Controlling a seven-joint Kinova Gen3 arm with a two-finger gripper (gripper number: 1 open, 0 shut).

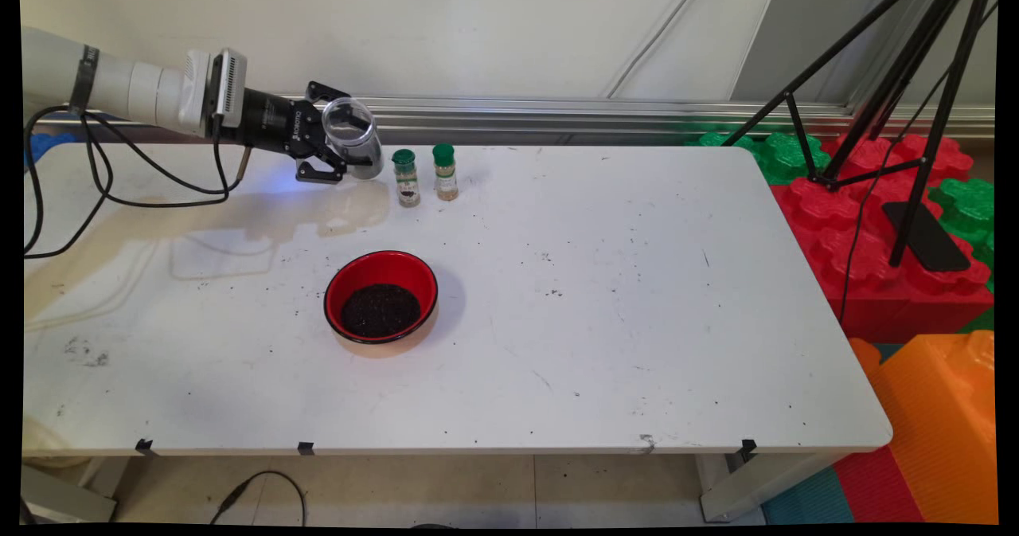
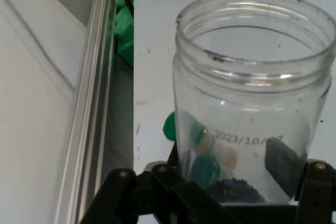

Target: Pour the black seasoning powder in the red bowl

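Observation:
My gripper [image 1: 337,136] is shut on a clear plastic jar [image 1: 353,136] with no lid, held just above the table's back left part. The jar is tilted, its open mouth turned up and towards the near side. In the hand view the jar [image 2: 252,98] fills the middle and looks nearly empty, with the gripper [image 2: 231,182] closed round its lower body and one finger pad [image 2: 281,166] pressed on its right side. Just right of the jar stand two small green-capped spice bottles [image 1: 406,178] [image 1: 446,171]. A red bowl [image 1: 380,295] of dark granules sits nearer the front.
Black cables [image 1: 95,178] hang from the arm at the left. A black tripod [image 1: 899,106] stands off the table's right end over red, green and orange foam blocks [image 1: 876,225]. A metal rail [image 1: 557,110] runs along the wall behind the table [image 1: 637,321].

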